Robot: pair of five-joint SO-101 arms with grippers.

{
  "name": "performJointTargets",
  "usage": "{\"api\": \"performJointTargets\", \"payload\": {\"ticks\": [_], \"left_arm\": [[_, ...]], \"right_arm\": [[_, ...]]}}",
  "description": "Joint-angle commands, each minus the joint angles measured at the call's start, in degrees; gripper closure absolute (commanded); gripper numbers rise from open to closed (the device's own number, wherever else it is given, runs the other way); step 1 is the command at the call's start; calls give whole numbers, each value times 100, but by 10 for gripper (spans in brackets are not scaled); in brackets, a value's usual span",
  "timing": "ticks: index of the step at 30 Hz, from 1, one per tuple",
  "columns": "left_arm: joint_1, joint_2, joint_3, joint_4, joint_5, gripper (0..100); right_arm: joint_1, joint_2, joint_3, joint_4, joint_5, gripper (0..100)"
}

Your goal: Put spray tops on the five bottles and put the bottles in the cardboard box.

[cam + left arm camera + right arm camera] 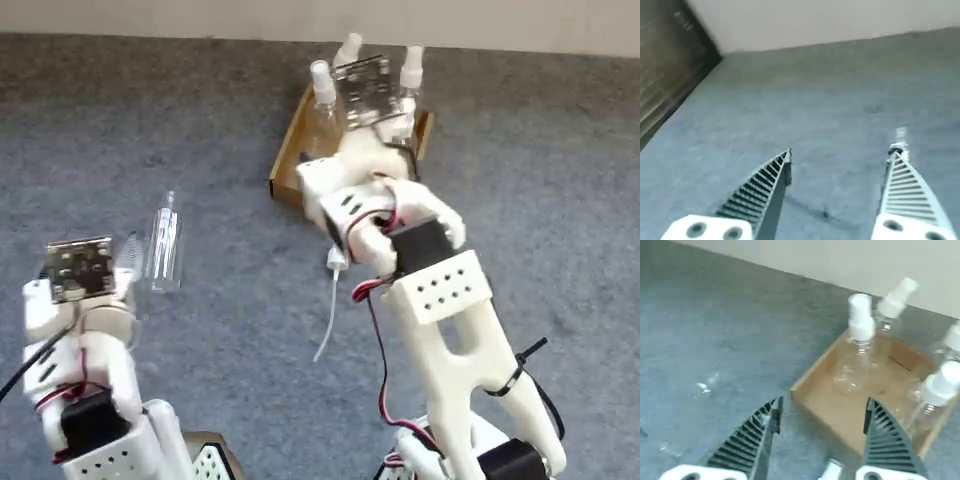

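Both grippers are spread open and hold nothing. The last bare bottle (163,245) lies just beside the left gripper (842,152). The loose spray top (335,262) lies under the right gripper (824,402), and the box (810,382) with four capped bottles (858,325) is just ahead. I'd grip the bottle mid-body, leaving its neck free for the tube. Grey carpet (560,200) underneath, pale wall (815,20) beyond.

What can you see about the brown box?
The box is brown cardboard, shallow, with low walls and an open top. It sits flat on the grey carpet, at the table's far side. Four clear bottles with white spray tops stand inside on its floor. The right pincer hangs open over its near edge.
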Motion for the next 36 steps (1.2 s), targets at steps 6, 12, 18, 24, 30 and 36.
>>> {"api": "performJointTargets", "payload": {"ticks": [6, 12, 18, 24, 30, 36], "left_arm": [[-418, 2510, -2167, 879, -334, 727], [-127, 5182, -4382, 2013, -334, 727], [558, 6958, -5842, 3077, -308, 727], [1068, 7679, -6123, 3112, -9, 727], [1402, 8760, -6193, 2462, 9, 727], [1402, 9815, -6563, 2163, 18, 727]], "right_arm": [[-171, -374, 101, 752, 9, 793], [523, -1024, 1147, 971, 554, 793], [690, -1842, 2738, 945, 1081, 793], [690, -2888, 3776, 936, 1090, 793], [699, -3679, 4620, 980, 1090, 793], [989, -4655, 5165, 1323, 1090, 793]]}}
